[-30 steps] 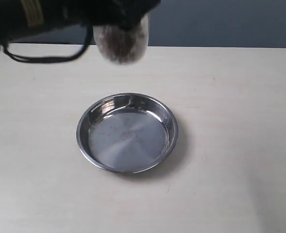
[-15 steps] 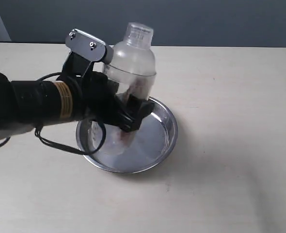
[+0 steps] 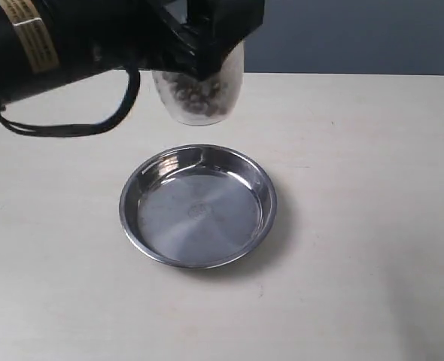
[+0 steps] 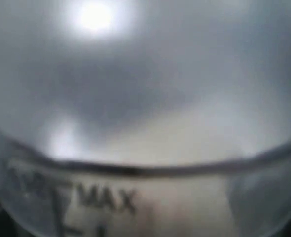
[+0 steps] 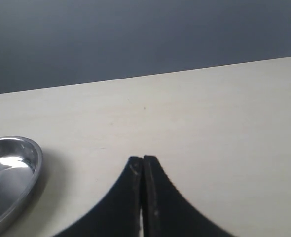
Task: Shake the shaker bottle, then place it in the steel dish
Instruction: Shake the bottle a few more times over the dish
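While the shaker bottle [image 3: 198,94] is held clear of the counter [image 3: 357,226], its long axis is noted as near upright, base down, with brown grains settled there. The neck end is hidden. It is clamped around its upper body by the left pincer [image 3: 207,41] and hangs below the fingers, up beyond the far rim of the steel dish [image 3: 132,218], apart from it. The right pincer [image 5: 143,170] is pressed together over the counter beside the dish.
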### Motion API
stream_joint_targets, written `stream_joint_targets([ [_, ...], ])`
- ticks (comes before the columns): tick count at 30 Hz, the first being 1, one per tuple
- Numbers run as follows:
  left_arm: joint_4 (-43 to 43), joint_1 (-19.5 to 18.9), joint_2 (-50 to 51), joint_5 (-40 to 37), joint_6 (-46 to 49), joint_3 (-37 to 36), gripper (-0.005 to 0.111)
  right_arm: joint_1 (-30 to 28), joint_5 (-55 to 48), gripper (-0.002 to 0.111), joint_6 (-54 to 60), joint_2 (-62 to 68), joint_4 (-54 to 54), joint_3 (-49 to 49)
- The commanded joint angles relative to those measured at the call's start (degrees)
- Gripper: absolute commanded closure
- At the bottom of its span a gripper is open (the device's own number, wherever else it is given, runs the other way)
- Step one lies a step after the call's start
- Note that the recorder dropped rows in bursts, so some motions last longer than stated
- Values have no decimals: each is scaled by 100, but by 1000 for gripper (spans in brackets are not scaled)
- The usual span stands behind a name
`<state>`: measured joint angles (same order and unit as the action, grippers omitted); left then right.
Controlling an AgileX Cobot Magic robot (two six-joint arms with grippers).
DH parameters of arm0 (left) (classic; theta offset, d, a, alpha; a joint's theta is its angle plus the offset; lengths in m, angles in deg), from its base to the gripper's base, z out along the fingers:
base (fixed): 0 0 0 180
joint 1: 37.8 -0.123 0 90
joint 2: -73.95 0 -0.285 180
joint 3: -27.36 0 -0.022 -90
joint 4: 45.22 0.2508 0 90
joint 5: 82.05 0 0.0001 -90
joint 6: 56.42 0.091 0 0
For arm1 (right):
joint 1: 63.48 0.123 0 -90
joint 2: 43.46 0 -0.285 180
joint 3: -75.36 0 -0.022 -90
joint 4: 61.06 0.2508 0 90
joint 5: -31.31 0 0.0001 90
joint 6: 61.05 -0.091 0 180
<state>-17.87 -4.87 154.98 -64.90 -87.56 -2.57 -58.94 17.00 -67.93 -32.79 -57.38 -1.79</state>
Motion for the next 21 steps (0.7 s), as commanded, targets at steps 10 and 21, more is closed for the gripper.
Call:
stream_joint_targets([
  [10,-357,-20,310,-620,277,-342,106,13,89,109,20,10,-17,-7],
  [21,-678,-129,107,-312,465,-197,106,13,78,109,20,10,-17,-7],
])
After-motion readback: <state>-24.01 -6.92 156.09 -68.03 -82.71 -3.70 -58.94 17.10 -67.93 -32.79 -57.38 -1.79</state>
